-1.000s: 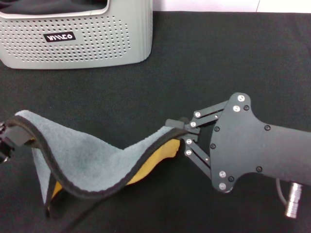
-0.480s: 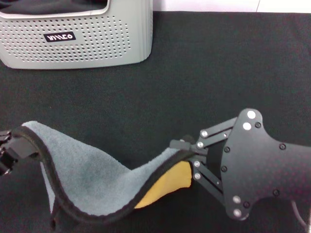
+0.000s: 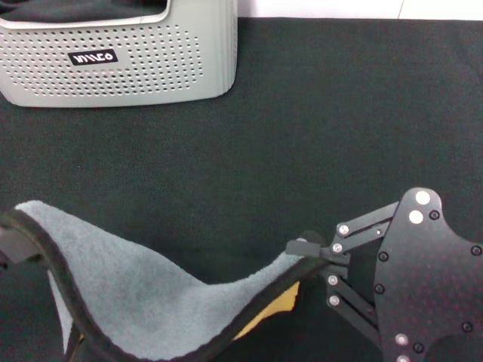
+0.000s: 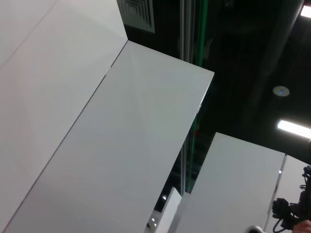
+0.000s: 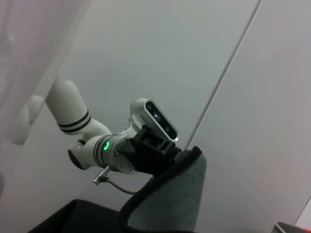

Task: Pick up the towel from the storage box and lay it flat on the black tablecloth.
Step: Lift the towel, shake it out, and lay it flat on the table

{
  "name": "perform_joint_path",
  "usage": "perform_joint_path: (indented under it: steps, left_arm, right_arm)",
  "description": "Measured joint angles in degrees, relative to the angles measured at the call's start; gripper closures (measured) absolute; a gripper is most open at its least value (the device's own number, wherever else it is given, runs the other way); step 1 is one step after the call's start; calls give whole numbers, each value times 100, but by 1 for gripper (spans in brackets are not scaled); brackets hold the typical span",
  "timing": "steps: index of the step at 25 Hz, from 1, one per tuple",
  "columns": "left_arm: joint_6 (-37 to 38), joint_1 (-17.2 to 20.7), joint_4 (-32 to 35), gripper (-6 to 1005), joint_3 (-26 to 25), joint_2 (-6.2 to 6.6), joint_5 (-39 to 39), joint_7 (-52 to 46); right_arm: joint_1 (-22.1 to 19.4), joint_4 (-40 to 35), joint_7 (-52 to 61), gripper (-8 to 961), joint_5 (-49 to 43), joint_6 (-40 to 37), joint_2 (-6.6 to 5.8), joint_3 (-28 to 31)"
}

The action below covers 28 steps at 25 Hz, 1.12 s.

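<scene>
The towel hangs stretched between my two grippers above the black tablecloth, sagging in the middle. Its grey-blue face is up and a strip of the yellow face shows beneath. My right gripper is shut on the towel's right corner. My left gripper, mostly cut off at the left edge, is shut on the left corner. The right wrist view shows the left gripper pinching the towel's black-edged corner. The storage box stands at the far left, well apart from both grippers.
Something dark lies inside the box's open top. The tablecloth runs to the far edge, with a white surface behind it. The left wrist view shows white panels and a dark ceiling.
Both grippers have carried the towel toward the near edge of the table. The right gripper has also shifted right, and the left gripper has slid mostly out of the head view.
</scene>
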Motion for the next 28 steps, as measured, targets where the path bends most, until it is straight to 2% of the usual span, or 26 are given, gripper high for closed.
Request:
perform_joint_path:
  steps: [8,19,28]
  left_arm:
    - [0,-46,-44,991,-4,-53,300,-88]
    - [-6,-54,33,991,0,-58,568,-395]
    - [-1,-55,335,992,37,-26,605,-623]
  right_arm:
    - [-74,-18,136,936,57,347,-3,241]
    - [-130,-36,315,936,172,863,-5,361]
    - [-199,20,319,936,663,1559,4,776]
